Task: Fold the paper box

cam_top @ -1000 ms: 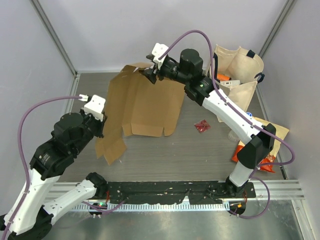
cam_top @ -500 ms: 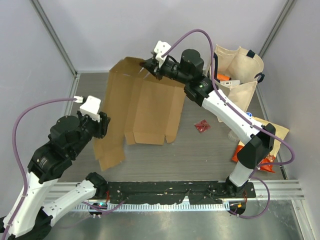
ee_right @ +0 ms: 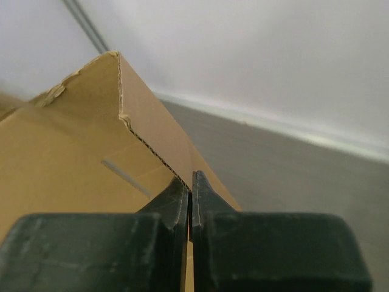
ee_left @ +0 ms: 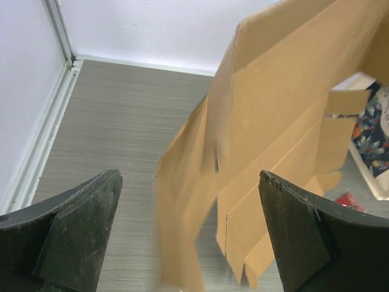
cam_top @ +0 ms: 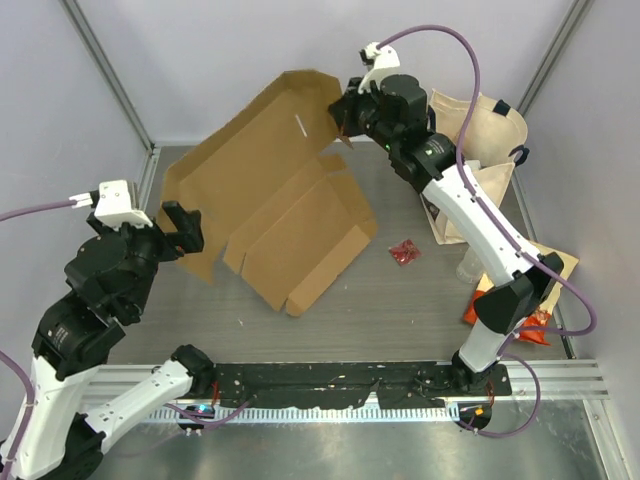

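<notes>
The paper box (cam_top: 270,190) is a flat brown cardboard sheet with flaps and slits. It slopes from the table up to its raised far-right corner. My right gripper (cam_top: 341,118) is shut on that raised edge; in the right wrist view its fingertips (ee_right: 190,182) pinch the corrugated edge of the paper box (ee_right: 79,152). My left gripper (cam_top: 185,228) hangs open just left of the sheet's low left flap, apart from it. In the left wrist view the paper box (ee_left: 285,91) hangs blurred ahead of the wide-open left gripper (ee_left: 188,182).
A cream tote bag (cam_top: 480,140) stands at the back right, close behind the right arm. A small red packet (cam_top: 405,252) lies right of the sheet, and an orange snack bag (cam_top: 524,300) lies by the right wall. The arms' mounting rail (cam_top: 350,378) runs along the near edge.
My left gripper opened, let go of the box's left flap and drew back to the left. My right gripper closed on the far edge and moved it to the right and toward the back.
</notes>
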Tool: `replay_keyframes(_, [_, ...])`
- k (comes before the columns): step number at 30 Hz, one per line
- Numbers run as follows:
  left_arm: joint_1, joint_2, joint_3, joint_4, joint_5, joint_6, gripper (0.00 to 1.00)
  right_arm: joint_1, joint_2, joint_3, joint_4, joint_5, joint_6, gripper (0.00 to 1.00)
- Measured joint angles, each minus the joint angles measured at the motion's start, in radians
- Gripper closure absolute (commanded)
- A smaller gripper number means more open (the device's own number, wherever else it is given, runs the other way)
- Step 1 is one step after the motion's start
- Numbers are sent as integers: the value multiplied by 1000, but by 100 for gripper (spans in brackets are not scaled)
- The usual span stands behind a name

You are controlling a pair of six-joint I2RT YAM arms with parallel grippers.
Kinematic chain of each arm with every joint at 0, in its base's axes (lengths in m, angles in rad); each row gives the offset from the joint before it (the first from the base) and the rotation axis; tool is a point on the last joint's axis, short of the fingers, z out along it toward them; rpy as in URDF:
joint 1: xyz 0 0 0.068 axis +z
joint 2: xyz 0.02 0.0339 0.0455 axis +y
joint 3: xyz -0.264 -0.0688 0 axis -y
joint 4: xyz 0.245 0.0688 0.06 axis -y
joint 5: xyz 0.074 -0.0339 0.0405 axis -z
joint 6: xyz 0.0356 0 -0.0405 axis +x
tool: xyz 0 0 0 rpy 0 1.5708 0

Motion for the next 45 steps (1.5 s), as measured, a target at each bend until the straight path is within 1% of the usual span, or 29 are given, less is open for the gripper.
replay_keyframes(1, [0, -6, -4, 6, -3, -8, 0, -19, -2, -19, -12, 5, 24, 99])
replay_keyframes(4, [0, -29, -37, 30, -5, -34, 0, -91, -14, -158, -15, 5, 84, 99])
replay_keyframes(7, [0, -32, -66, 41, 0, -53, 1, -145, -50, -379, 19, -4, 111, 99])
replay_keyframes(10, [0, -15, -96, 66, 28, -63, 1, -154, -100, -594, 81, -33, 110, 99])
replay_keyframes(11, [0, 3, -103, 78, 42, -71, 1, -150, -121, -674, 120, -45, 107, 98])
replay_keyframes(13, [0, 55, -105, 97, 64, -87, 0, -143, -147, -760, 171, -60, 99, 98])
replay_keyframes(15, [24, 153, -98, 131, 112, -108, 1, -140, -172, -838, 256, -75, 89, 99])
replay_keyframes(16, [48, 211, -94, 151, 170, -117, 1, -139, -183, -867, 293, -79, 85, 99])
replay_keyframes(17, [84, 277, -92, 176, 243, -132, 3, -138, -192, -887, 327, -82, 79, 98])
replay_keyframes(18, [134, 334, -90, 208, 328, -143, 8, -138, -200, -907, 367, -86, 69, 99])
replay_keyframes(19, [185, 384, -91, 238, 394, -158, 11, -138, -208, -923, 397, -90, 60, 99])
replay_keyframes(20, [249, 454, -91, 272, 491, -171, 13, -141, -217, -943, 429, -97, 48, 99])
replay_keyframes(22, [367, 572, -91, 337, 634, -203, 14, -151, -237, -976, 473, -114, 23, 99])
replay_keyframes(24, [444, 640, -95, 383, 726, -219, 14, -174, -253, -996, 500, -145, 2, 99])
replay_keyframes(25, [473, 655, -95, 402, 758, -219, 16, -187, -257, -999, 508, -163, -9, 99])
replay_keyframes(27, [505, 660, -93, 453, 815, -202, 32, -224, -260, -1002, 530, -213, -41, 99])
replay_keyframes(28, [509, 660, -85, 470, 836, -185, 37, -239, -260, -1002, 540, -237, -59, 99])
replay_keyframes(29, [510, 665, -61, 476, 858, -155, 40, -256, -260, -1002, 548, -264, -77, 99])
replay_keyframes(31, [509, 702, 37, 468, 885, -74, 38, -286, -259, -1002, 560, -321, -107, 99])
replay_keyframes(32, [508, 720, 78, 469, 890, -43, 32, -299, -258, -1002, 566, -345, -119, 99])
replay_keyframes(33, [507, 745, 135, 463, 891, 3, 29, -318, -254, -1002, 576, -375, -132, 99])
replay_keyframes(35, [511, 767, 187, 459, 884, 45, 26, -340, -245, -1002, 586, -410, -150, 98])
replay_keyframes(36, [515, 771, 196, 458, 879, 56, 27, -356, -237, -1002, 589, -435, -165, 99])
replay_keyframes(37, [523, 771, 193, 458, 880, 59, 30, -364, -232, -1002, 590, -447, -174, 98])
replay_keyframes(38, [531, 769, 184, 460, 885, 56, 40, -375, -225, -1002, 593, -463, -183, 98])
replay_keyframes(40, [553, 769, 151, 472, 891, 51, 43, -394, -213, -1004, 607, -499, -192, 99])
replay_keyframes(43, [588, 772, 110, 462, 875, 26, 32, -410, -193, -1004, 619, -545, -202, 99])
replay_keyframes(44, [602, 772, 97, 467, 872, 16, 25, -413, -188, -1003, 619, -553, -204, 99])
replay_keyframes(45, [621, 772, 84, 475, 873, 6, 23, -415, -179, -1003, 619, -561, -206, 99])
